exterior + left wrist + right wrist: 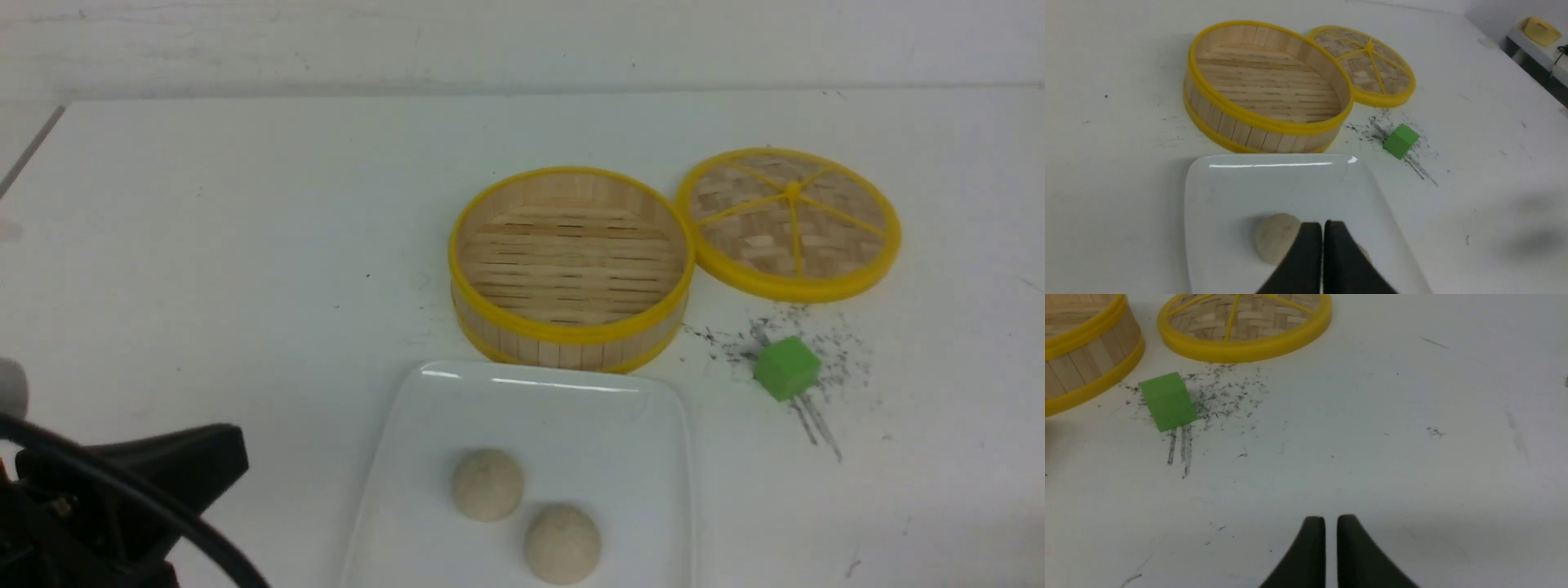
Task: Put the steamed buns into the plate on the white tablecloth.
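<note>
plate [522, 425]: glossy white, two smooth domed buns [525, 514] inside | steamer [571, 253]: round slatted bamboo, empty | left fingers [1315, 245], right fingers [1331, 539]: nearly together, pinching nothing

Probably a lab: scuffed white tabletop [245, 245], marked pale wall [522, 41]

Left arm [106, 506]: black angular casing, thick black cable, rounded grey part; 2 dark tapered fingertips [1312, 245].
</note>
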